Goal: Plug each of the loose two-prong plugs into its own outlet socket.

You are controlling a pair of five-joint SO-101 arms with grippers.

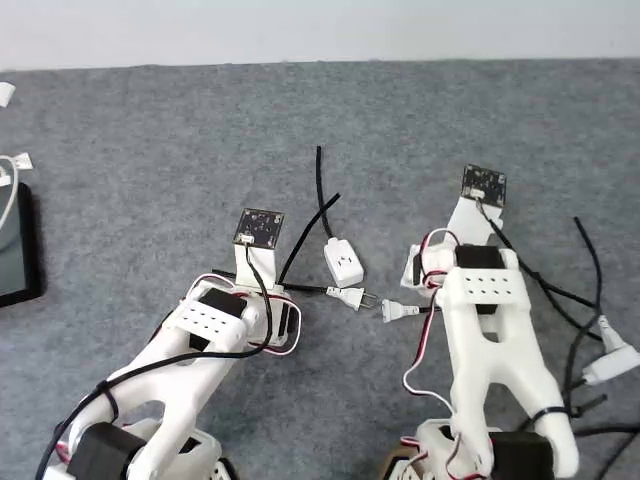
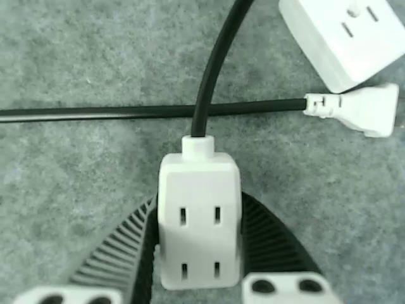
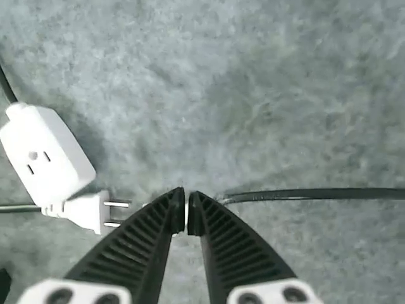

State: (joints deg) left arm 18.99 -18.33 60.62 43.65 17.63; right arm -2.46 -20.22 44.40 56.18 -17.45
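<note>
My left gripper (image 2: 199, 212) is shut on a white two-socket outlet block (image 2: 199, 234), gripping its sides; the block's black cord (image 2: 215, 69) runs away from me. Beyond it lie a second white outlet (image 2: 351, 31) and a loose white plug (image 2: 357, 111). From above, that outlet (image 1: 343, 262) and plug (image 1: 347, 297) sit between the arms. My right gripper (image 3: 185, 202) is shut above the second plug (image 1: 400, 311), with its cord (image 3: 316, 194) trailing off sideways. The loose plug's prongs face it, a short gap apart. The left gripper (image 1: 275, 305) sits under its wrist.
Grey carpet covers the table (image 1: 150, 150). A dark flat device (image 1: 15, 245) with a white cable lies at the left edge. Black cables and a white connector (image 1: 610, 358) are tangled at the right edge beside the right arm.
</note>
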